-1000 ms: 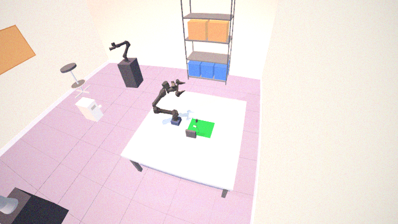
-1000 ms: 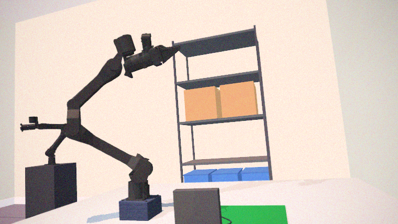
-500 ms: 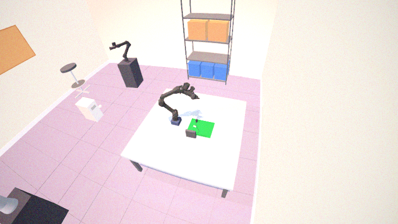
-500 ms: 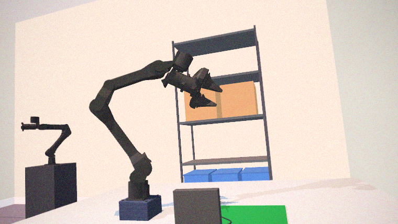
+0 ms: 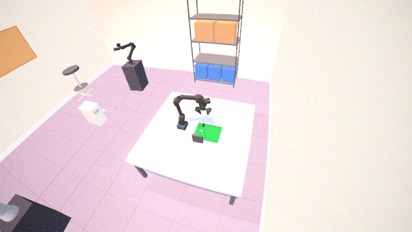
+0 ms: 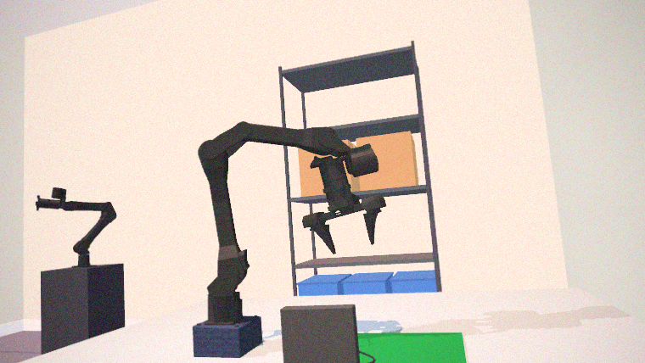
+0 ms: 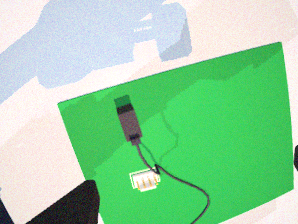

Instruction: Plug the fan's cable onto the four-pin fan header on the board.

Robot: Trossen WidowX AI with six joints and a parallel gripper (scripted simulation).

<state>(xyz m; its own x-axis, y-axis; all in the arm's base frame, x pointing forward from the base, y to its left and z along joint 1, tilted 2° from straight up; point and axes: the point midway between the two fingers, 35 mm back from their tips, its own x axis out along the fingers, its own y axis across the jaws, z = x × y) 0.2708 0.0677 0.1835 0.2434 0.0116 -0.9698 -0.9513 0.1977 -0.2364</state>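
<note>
The green board (image 5: 213,134) (image 6: 415,347) (image 7: 250,130) lies on the table. The dark plug (image 5: 203,124) (image 7: 130,122) is near the board's far edge, off the header; whether it touches the board I cannot tell. Its thin black cable (image 7: 206,192) (image 6: 367,356) runs past the header toward the fan. The white four-pin header (image 5: 201,130) (image 7: 145,181) is empty, with its pins showing. The grey square fan (image 5: 197,138) (image 6: 319,336) stands upright at the board's near left corner. My gripper (image 5: 204,114) (image 6: 353,248) is open and empty, pointing down high above the table.
The arm's blue base block (image 5: 182,125) (image 6: 225,337) stands on the white table (image 5: 184,161) to the left of the board. A shelf rack with orange and blue boxes, and a second arm on a dark pedestal (image 5: 134,75) (image 6: 81,306), stand beyond the table.
</note>
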